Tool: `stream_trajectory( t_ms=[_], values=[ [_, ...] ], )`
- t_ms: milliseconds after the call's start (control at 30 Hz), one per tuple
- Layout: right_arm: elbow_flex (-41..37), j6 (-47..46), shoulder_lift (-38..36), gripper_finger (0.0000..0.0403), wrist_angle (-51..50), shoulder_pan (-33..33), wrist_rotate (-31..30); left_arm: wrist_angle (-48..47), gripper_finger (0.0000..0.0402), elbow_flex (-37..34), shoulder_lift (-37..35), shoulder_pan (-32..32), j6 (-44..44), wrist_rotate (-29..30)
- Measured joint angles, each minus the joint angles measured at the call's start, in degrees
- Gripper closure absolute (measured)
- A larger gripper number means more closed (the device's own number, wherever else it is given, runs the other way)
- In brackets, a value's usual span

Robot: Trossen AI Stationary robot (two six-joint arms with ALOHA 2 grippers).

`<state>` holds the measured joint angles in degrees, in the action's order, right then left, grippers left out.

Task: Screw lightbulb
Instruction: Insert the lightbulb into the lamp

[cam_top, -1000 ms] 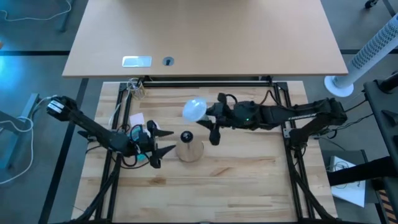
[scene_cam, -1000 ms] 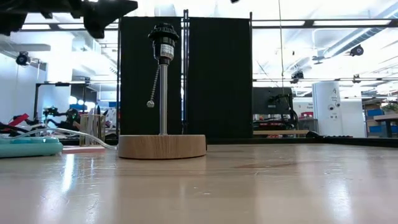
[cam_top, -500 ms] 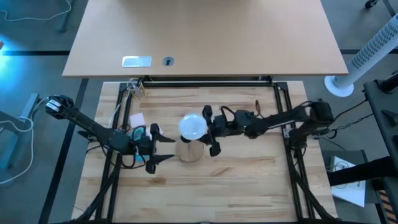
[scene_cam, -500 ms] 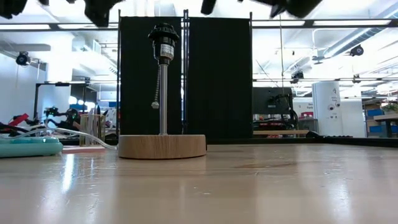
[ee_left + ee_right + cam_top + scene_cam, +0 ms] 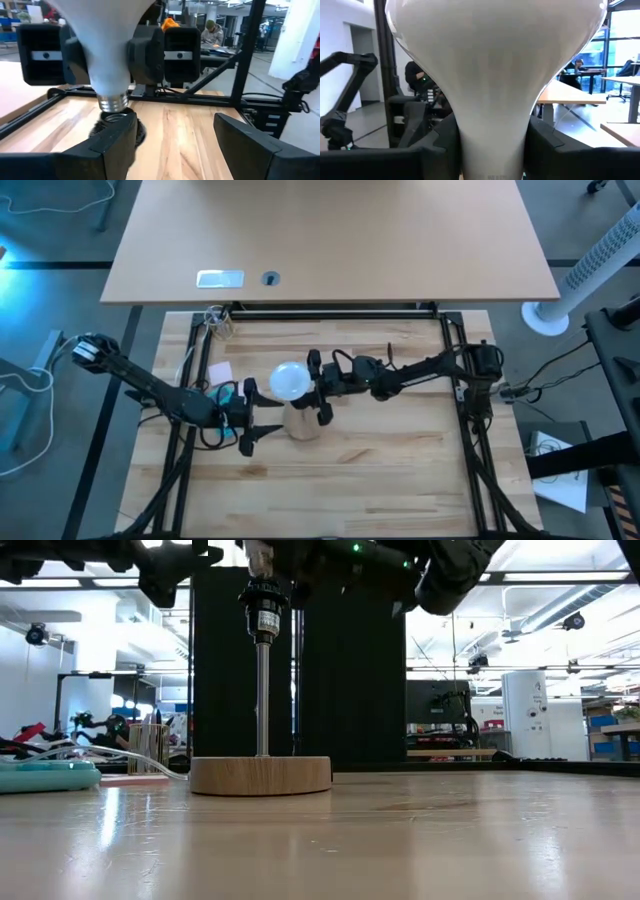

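Setting: open workshop with black screens, ceiling lights and distant workstations behind a pale wooden desk (image 5: 400, 470).

High view. Lightbulb (image 5: 290, 381), white globe, held in the right claw (image 5: 316, 387), which reaches in from the right side. Bulb sits over, or just left of, the wooden disc (image 5: 305, 423) of the lamp stand. Left claw (image 5: 256, 412) waits just beside the disc on its left, fingers spread wide, nothing in them. Both claws are close to the stand; only the right one carries the bulb.

Low view. Lamp stand: disc base (image 5: 260, 775), thin upright metal post, black socket (image 5: 263, 598) at the top, mouth upward. Dark arm parts crowd the top edge directly above the socket. Teal object (image 5: 45, 776) and a cable lie at far left, well clear.

Left wrist view. Bulb (image 5: 102, 35) upright, long axis vertical, grey screw neck (image 5: 113, 102) pointing down and just above the socket; whether the threads have met cannot be told. Judgement: alignment of neck to socket mouth governs the coming move.

Right wrist view. Bulb (image 5: 495, 75) fills the frame, clamped between the two dark fingers (image 5: 442, 145).
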<state>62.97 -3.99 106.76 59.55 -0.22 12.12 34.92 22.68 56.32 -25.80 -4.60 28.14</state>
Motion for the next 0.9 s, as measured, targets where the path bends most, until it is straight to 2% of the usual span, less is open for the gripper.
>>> stream_trajectory(
  t_ms=[333, 900],
  values=[
    [-1.32, 0.17, 0.00, 0.0260, 0.06, -0.36, -0.04, 2.08, 0.0146, 0.00, 0.20, 2.72, 2.65, 4.22],
    [-3.62, 1.29, -0.18, 0.0263, -0.11, -0.29, -0.07, 10.27, 0.0146, 0.00, 0.54, 4.89, 7.44, 4.33]
  ],
)
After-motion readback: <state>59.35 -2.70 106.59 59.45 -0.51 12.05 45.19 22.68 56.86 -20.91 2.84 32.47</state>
